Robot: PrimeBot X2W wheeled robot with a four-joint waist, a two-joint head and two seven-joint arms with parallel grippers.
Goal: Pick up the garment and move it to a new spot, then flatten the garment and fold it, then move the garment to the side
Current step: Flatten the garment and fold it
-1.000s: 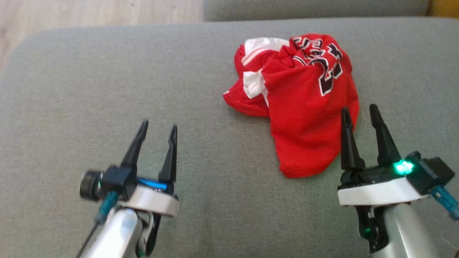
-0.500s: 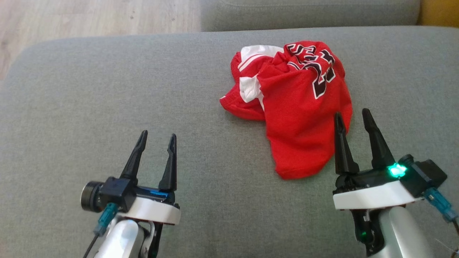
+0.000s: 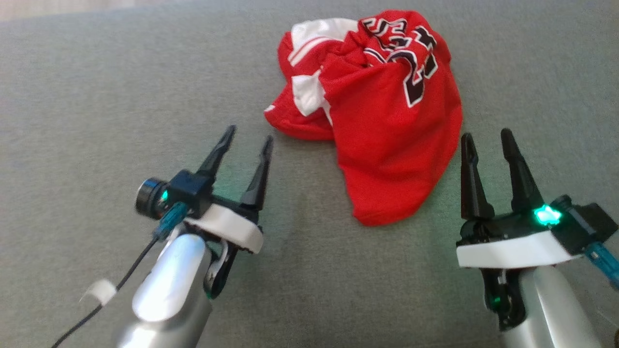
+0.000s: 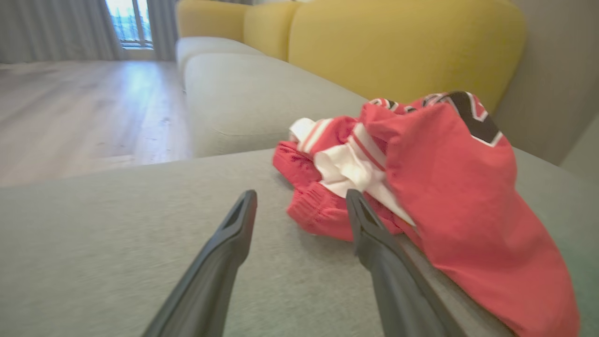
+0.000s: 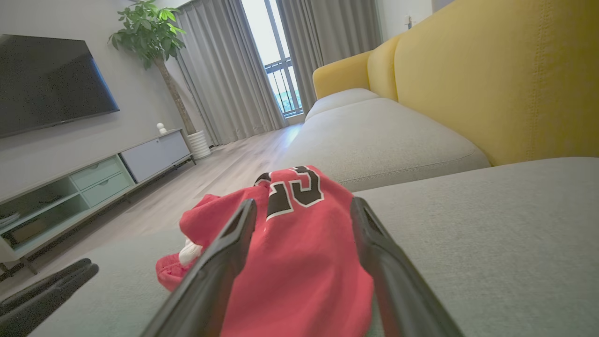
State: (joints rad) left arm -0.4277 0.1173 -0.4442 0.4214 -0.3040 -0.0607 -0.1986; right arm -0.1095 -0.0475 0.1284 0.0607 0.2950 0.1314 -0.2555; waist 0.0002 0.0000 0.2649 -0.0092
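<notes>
L gripper (image 3: 249,134) is hovering low over the grey seat cushion (image 3: 96,121), tips aiming at the near-left edge of the garment (image 3: 387,135); can't tell if it's touching yet. R gripper (image 3: 486,135) is sitting just beside the garment's right edge. The garment is a red jersey w/ white trim and black lettering, lying crumpled in a heap mid-cushion, between my two arms. Nothing's blocking either approach.

Further out I'm seeing the yellow backrest (image 5: 491,84) behind, a 2nd grey cushion (image 5: 374,135) beyond, then the wood floor (image 4: 70,117), TV (image 5: 47,79), a low cabinet (image 5: 93,178) and a plant (image 5: 149,32).

Vs a sec ago: the head cam is tipping down, so the whole pic is shifting. Even so, L arm is closing in; it was well apart from the jersey.

Both grippers are standing fully spread, gripping nothing.
</notes>
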